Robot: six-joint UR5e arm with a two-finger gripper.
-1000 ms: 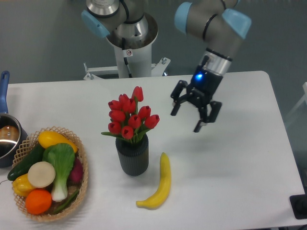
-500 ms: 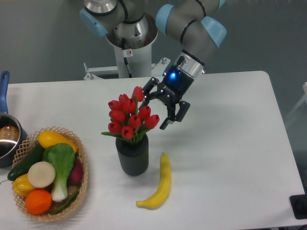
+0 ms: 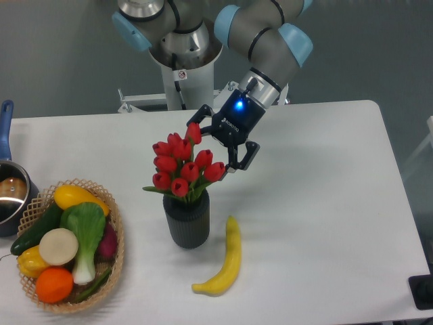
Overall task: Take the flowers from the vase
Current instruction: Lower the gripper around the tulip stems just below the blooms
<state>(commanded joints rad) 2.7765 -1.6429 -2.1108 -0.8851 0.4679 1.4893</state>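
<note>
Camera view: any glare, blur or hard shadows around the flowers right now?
Camera view: flowers and vase look sharp, lighting soft and even, only faint shadows on the table. The gripper shows a bright blue light, slightly bloomed; no obvious motion blur.

A bunch of red tulips (image 3: 181, 166) with green leaves is seen standing upright in a short, dark, ribbed cylindrical vase (image 3: 186, 219) placed on the desk (image 3: 325, 203).
</note>
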